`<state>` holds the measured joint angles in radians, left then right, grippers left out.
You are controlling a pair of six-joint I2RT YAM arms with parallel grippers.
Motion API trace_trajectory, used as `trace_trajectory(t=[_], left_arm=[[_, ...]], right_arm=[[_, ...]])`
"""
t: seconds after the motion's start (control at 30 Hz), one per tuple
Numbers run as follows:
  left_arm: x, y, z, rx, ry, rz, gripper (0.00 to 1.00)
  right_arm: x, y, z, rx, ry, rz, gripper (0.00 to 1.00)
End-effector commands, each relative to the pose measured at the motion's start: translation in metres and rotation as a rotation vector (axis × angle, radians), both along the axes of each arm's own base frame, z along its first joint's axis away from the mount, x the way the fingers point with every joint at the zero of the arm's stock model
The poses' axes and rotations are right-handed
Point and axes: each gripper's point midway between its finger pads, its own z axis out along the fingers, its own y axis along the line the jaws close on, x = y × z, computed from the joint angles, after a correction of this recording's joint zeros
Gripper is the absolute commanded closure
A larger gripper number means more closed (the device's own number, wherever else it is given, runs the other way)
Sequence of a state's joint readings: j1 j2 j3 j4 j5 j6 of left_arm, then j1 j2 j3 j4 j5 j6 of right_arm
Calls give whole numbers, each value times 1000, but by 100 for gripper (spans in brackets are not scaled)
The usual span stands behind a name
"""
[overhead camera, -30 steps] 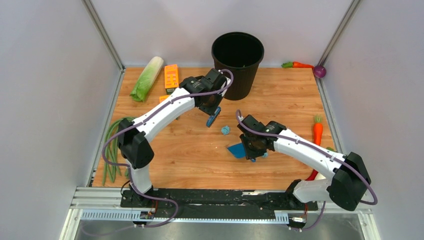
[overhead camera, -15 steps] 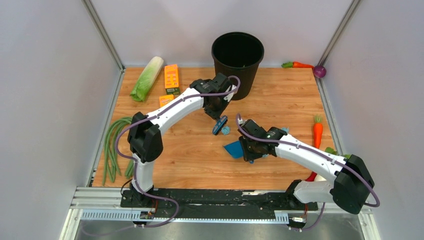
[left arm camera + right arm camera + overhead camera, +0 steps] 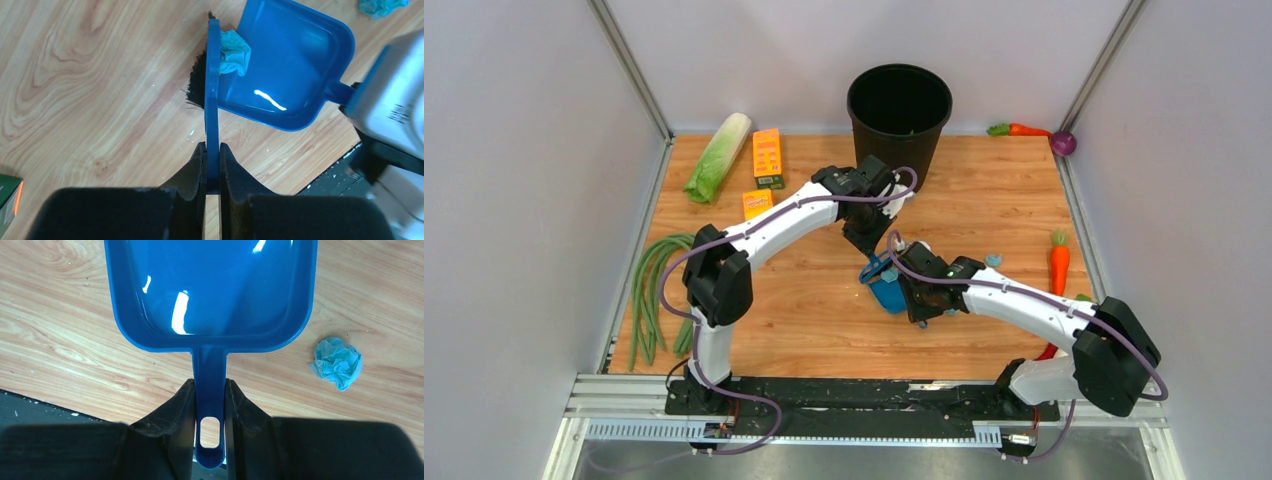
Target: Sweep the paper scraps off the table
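Since the dustpan (image 3: 210, 285) needs to lie flat on the bench (image 3: 60, 355), we clamp our right pincer (image 3: 210, 390) on its handle. Our left pincer (image 3: 212, 150) grips the brush (image 3: 213, 75) edge-on, pressing one paper scrap (image 3: 234, 52) into the dustpan's mouth. A second paper scrap (image 3: 337, 362) lies just beside the dustpan, unswept.

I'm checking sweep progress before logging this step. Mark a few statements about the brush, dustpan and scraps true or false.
1. The left end effector grips the brush. True.
2. The dustpan lies unheld. False: the right end effector clamps its handle.
3. A scrap sits at the dustpan's mouth, beside the brush. True.
4. Every scrap is in the dustpan. False: a second scrap lies on the table beside it.
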<state>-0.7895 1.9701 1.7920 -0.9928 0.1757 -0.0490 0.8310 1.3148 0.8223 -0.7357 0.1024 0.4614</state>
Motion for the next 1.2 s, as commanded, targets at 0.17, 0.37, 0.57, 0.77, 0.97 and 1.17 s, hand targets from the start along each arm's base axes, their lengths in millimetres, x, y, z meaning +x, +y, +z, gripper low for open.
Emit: trace_trajectory(t=[0.17,0.37,0.57,0.77,0.97,1.17], left_arm=[[-20,-5,9,-37,39,-79,100],[-25,0,18,-22,21,-75,100],[-31,-4,32,-48,9,-66,100],[-43,-1,33,-33,8,-67,100],[-49,6,49,-49,-14,-47,100],[-50,14,64,-52,-40,-22,100]], right_arm=[[7,2,-7,-10,-26,-8,100],[8,0,-8,-17,-33,-17,100],[10,-1,-6,-18,-46,-26,100],[12,-1,-3,-16,-61,-34,100],[15,-3,1,-11,-85,-48,100],[20,-2,9,-1,-119,-56,100]])
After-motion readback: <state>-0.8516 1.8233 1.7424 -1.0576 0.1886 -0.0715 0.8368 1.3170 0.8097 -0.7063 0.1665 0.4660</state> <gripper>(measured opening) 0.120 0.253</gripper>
